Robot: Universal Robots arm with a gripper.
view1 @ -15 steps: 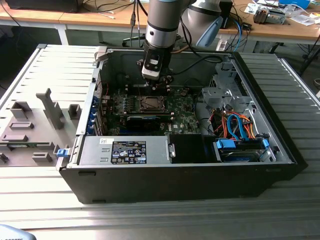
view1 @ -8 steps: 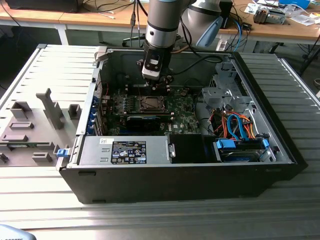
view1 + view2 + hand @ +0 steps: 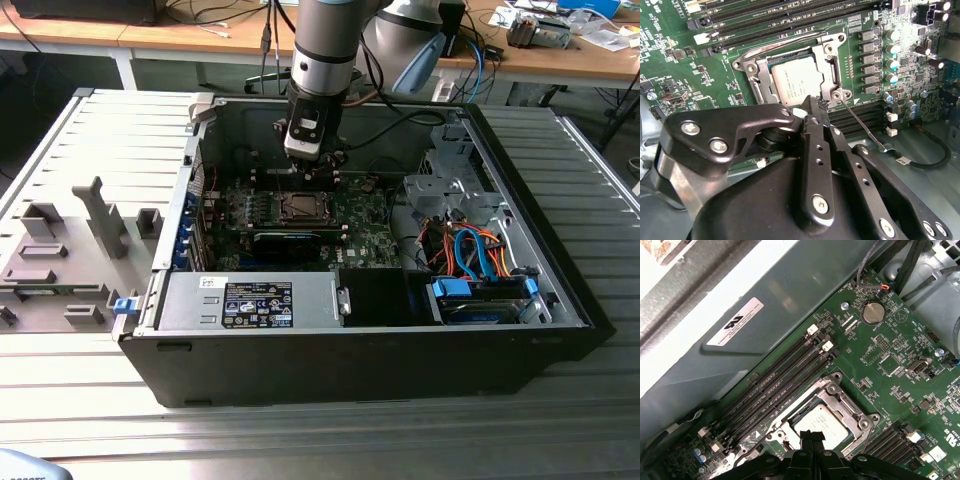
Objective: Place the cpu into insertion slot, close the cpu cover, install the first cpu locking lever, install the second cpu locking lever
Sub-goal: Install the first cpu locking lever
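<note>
The cpu (image 3: 795,82) (image 3: 824,421), a flat silver-grey chip, lies in the insertion slot (image 3: 300,207) on the green motherboard. The cpu cover (image 3: 829,65) (image 3: 842,401), a silvery frame, lies down flat around the chip. One thin wire locking lever (image 3: 861,124) sticks out slantwise from a socket corner, away from the frame. Another lever (image 3: 785,44) runs along the socket's edge beside the memory slots. My gripper (image 3: 812,106) (image 3: 810,437) (image 3: 305,165) hovers just over the socket's edge, its black fingers shut together with nothing between them.
The board sits deep in an open black computer case (image 3: 350,360). Long black memory slots (image 3: 775,382) flank the socket, and capacitors (image 3: 892,50) stand close by. A drive cage with orange and blue cables (image 3: 480,260) fills the exterior view's right. Grey fixtures (image 3: 70,250) stand outside the case.
</note>
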